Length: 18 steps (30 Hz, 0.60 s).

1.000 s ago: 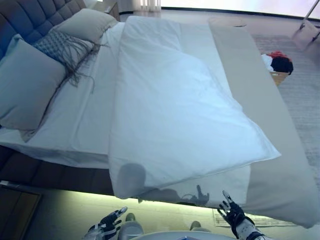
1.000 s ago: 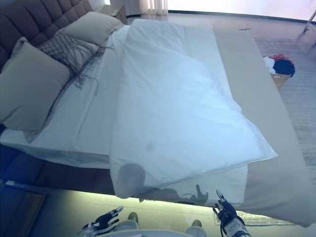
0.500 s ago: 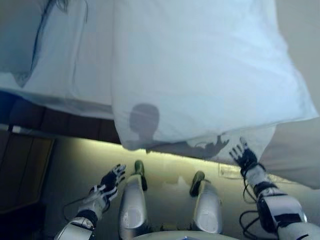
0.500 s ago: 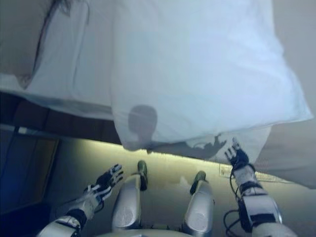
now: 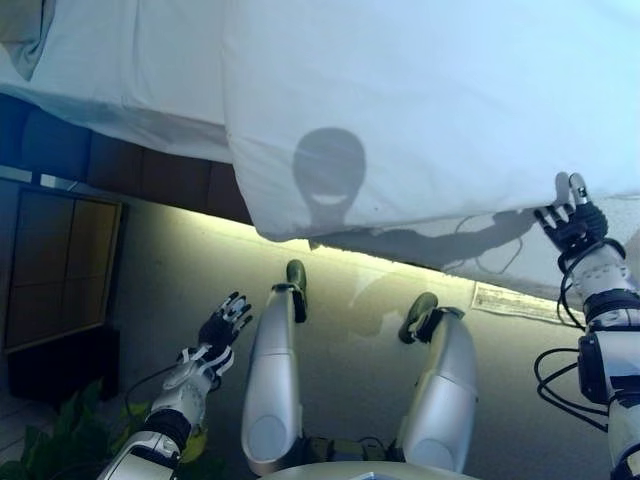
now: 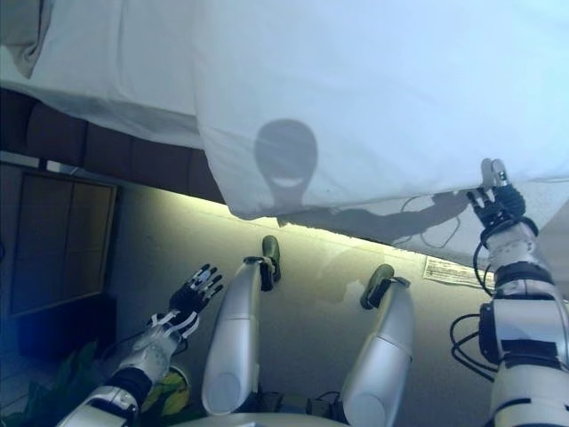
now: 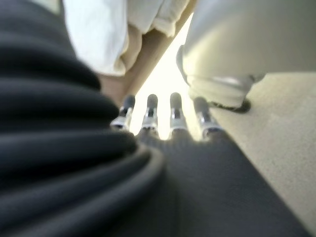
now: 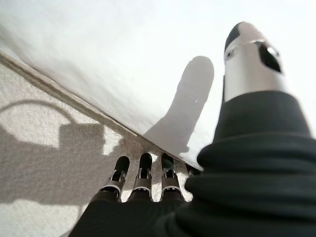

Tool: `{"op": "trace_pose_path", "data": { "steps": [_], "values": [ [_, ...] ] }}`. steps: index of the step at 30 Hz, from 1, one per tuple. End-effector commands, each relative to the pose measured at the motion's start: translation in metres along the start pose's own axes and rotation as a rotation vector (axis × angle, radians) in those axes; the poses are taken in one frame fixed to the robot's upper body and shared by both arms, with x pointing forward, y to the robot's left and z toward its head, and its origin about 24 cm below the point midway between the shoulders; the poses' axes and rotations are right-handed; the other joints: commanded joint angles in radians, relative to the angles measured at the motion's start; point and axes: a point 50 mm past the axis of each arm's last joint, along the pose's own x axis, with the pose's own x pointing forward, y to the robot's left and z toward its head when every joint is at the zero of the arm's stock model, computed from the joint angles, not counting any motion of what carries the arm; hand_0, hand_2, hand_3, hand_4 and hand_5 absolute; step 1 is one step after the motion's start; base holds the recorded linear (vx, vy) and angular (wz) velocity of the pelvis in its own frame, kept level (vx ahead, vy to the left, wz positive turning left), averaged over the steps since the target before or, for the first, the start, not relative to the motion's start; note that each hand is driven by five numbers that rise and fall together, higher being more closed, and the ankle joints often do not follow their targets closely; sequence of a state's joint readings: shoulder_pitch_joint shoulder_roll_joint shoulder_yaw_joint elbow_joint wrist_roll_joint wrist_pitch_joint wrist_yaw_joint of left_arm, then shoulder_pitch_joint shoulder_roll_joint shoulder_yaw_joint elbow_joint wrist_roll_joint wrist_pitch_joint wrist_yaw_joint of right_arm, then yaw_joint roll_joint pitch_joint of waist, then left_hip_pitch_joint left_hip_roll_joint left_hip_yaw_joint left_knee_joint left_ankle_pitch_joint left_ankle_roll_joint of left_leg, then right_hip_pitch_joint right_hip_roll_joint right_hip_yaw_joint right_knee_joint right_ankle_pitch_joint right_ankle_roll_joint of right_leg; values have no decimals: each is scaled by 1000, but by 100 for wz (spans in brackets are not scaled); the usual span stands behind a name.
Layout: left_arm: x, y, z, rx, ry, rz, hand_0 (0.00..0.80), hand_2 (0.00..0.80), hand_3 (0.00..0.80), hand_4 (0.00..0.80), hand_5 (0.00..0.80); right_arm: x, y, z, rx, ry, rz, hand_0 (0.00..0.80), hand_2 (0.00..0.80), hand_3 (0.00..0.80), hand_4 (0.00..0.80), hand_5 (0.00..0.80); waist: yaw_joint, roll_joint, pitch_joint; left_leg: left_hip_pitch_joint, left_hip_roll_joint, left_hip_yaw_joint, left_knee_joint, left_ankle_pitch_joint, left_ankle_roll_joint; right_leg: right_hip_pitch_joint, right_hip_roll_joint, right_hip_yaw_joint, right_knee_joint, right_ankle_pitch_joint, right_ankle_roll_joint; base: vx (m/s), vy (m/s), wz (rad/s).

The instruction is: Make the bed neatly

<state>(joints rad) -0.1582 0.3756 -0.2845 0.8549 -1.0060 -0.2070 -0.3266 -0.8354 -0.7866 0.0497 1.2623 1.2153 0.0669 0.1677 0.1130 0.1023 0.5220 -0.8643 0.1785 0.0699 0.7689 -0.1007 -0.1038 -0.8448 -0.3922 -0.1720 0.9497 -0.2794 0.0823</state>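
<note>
The left hand (image 5: 222, 325) hung low beside the bed frame, fingers straight and spread, holding nothing. Above it, the white fitted sheet (image 5: 130, 60) covered the mattress. The thick white quilted duvet (image 5: 420, 100) lay on the bed, its lower edge draped over the side above the pale carpeted floor (image 5: 350, 350). The right hand (image 5: 572, 222) was raised to the duvet's hem, fingers extended at the seam and thumb upright against the fabric, nothing gripped.
</note>
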Motion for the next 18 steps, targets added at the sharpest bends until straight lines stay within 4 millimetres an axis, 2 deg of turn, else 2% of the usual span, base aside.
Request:
{"op": "trace_pose_path", "data": {
  "steps": [1, 4, 9, 12, 13, 14, 15, 18],
  "values": [
    [-25, 21, -12, -1, 11, 33, 0, 0, 0, 0, 0, -2, 18, 53, -68, -174, 108, 0, 0, 0, 0, 0, 8, 11, -5, 47, 25, -34, 62, -142, 4, 2, -15, 35, -79, 100, 32, 0, 0, 0],
    [-31, 27, -12, -1, 13, 41, 0, 0, 0, 0, 0, -3, 28, 66, -101, -210, 157, 0, 0, 0, 0, 0, 11, 9, -7, 58, 27, -31, 62, -142, 7, 13, -15, 27, -74, 97, 29, 0, 0, 0],
    [-35, 29, -15, -2, 32, 44, 0, 0, 0, 0, 0, -5, 33, 71, -133, -227, 201, 0, 0, 0, 0, 0, 11, 1, -11, 100, 31, -24, 45, -136, 8, 53, -12, 18, -84, 99, 28, 30, 25, 0],
    [-39, 30, -19, 3, 42, 43, 0, 0, 0, 0, 0, -6, 30, 70, -161, -228, 205, 0, 0, 0, 0, 0, 13, -6, -15, 130, 35, -18, 26, -127, 9, 84, -11, 8, -103, 105, 27, 34, 23, -2],
    [-40, 30, -20, 4, 44, 42, 0, 0, 0, 0, 0, -7, 29, 70, -172, -232, 201, 223, 223, 223, 223, 223, 14, -9, -16, 140, 36, -17, 19, -124, 9, 95, -11, 4, -109, 107, 27, 29, 8, -3],
    [-40, 30, -19, 7, 45, 40, 0, 0, 0, 0, 0, -7, 28, 71, -178, -243, 204, 618, 618, 618, 618, 618, 15, -11, -15, 149, 37, -16, 11, -120, 8, 105, -12, 1, -115, 109, 28, 0, 0, 0],
    [-40, 30, -19, 10, 46, 40, 0, 0, 0, 0, 0, -8, 27, 71, -183, -246, 212, 800, 800, 800, 800, 800, 15, -12, -15, 157, 39, -14, 5, -117, 8, 113, -12, -2, -120, 111, 28, 0, 0, 0],
    [-42, 31, -21, 17, 57, 44, 0, 0, 0, 0, 0, -8, 26, 68, -189, -238, 237, 800, 800, 800, 800, 800, 17, -19, -20, 188, 41, -10, -21, -104, 4, 146, -10, -13, -145, 120, 31, 0, 0, 0]
  ]
}}
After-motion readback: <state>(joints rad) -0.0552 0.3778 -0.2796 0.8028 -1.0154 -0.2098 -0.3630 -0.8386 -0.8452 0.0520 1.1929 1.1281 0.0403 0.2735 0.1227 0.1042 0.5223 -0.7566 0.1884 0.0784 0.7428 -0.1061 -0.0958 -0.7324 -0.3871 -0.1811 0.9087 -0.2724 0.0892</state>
